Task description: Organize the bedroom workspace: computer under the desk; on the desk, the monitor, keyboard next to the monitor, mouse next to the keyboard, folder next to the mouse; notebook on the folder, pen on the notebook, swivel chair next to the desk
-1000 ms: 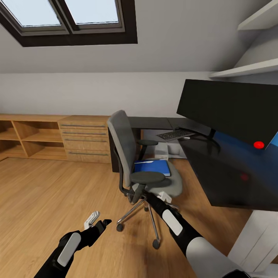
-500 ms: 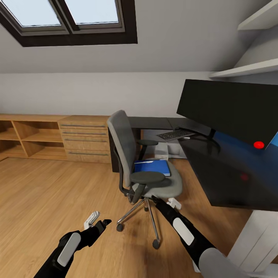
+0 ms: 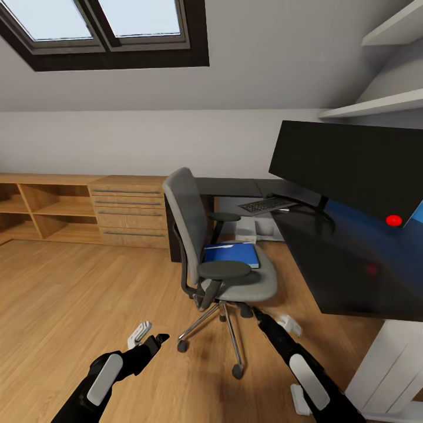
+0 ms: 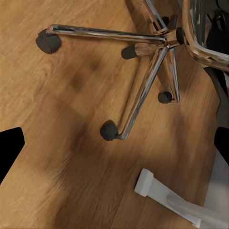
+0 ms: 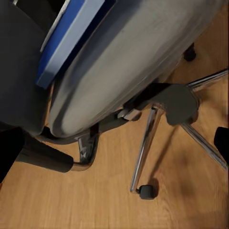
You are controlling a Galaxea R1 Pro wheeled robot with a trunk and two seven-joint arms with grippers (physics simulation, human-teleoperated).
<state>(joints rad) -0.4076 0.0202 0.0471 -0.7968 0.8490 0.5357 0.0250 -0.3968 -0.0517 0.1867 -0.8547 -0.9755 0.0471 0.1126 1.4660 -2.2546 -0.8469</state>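
Head view wide, forward-down; both wrist views close to swivel chair (image 3: 220, 258).

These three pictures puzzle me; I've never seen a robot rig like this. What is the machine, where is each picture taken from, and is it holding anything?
It is a simulated wheeled robot with two arms. The wide picture comes from its head camera: the left gripper and right gripper reach toward the swivel chair. A blue folder lies on the chair's seat. To the right, the black desk carries the monitor and keyboard.

The other two come from cameras near each gripper. The left one looks down at the chair's chrome base; the right one looks down at the seat's side and the folder's edge.

Neither gripper holds anything; both look open.
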